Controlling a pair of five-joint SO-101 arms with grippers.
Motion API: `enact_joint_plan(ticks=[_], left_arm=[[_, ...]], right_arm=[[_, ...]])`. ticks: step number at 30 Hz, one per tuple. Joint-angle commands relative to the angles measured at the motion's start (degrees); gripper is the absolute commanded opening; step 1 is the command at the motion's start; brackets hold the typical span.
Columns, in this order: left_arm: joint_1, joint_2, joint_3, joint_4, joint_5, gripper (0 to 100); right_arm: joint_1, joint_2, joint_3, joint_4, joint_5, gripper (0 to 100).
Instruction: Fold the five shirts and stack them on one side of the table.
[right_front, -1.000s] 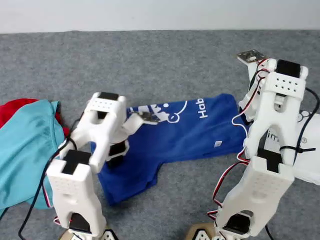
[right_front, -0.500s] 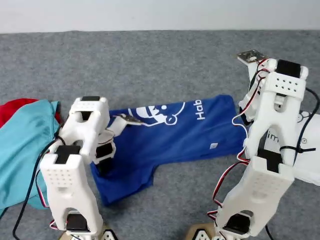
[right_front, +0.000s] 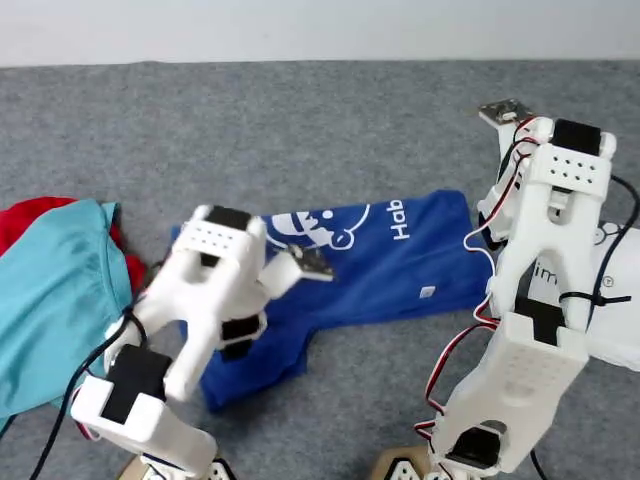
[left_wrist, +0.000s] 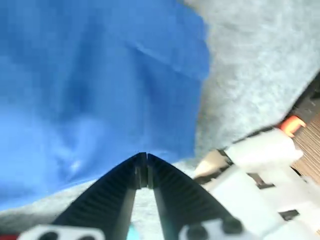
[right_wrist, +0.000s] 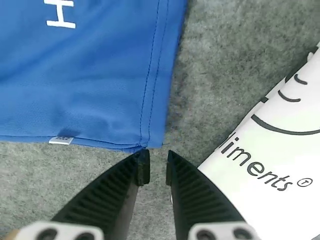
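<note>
A blue shirt (right_front: 370, 265) with white print lies spread on the grey table. My left gripper (right_front: 310, 263) hangs over its left half; in the left wrist view its black jaws (left_wrist: 142, 172) are shut with nothing between them, above the blue cloth (left_wrist: 100, 75). My right gripper (right_wrist: 156, 162) stands slightly open just off the hemmed corner of the blue shirt (right_wrist: 90, 75), with bare table between its fingers. A white printed shirt (right_wrist: 270, 175) lies right beside it. A teal shirt (right_front: 50, 290) covers a red shirt (right_front: 30, 215) at the left edge.
The right arm (right_front: 540, 290) stands tall over the white shirt (right_front: 615, 300) at the table's right side. Grey felt (right_front: 300, 130) stretches bare behind the blue shirt up to a pale wall.
My left arm swung left, then back right and forward over the blue shirt. The shirt slid slightly to the left early on. The right arm kept still.
</note>
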Motion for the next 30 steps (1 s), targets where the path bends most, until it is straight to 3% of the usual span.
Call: enact_joint_plan(ticks=[1, 4, 11, 18, 23, 30], left_arm=[[-0.62, 0.18, 3.12, -3.16, 0.35, 1], [-3.69, 5.71, 4.97, -8.26, -0.18, 1], [-10.81, 17.41, 4.79, -8.79, -4.22, 1], [-13.63, 7.03, 3.03, -2.73, -5.45, 1], [-9.67, -3.16, 1.98, 1.76, -5.1, 1], [-5.54, -13.19, 2.15, 1.76, 1.41, 1]], right_arm=[[0.04, -4.35, -2.55, 0.92, -0.53, 6.4], [0.04, -4.44, -2.55, 0.92, -0.62, 6.4], [0.13, -4.62, -2.55, 2.07, -0.62, 6.4], [-0.13, -4.53, -2.55, 2.07, -0.62, 6.4], [-1.36, -4.79, -2.55, 2.15, -0.62, 6.4], [-3.91, -4.97, -2.64, 3.03, -1.41, 6.4]])
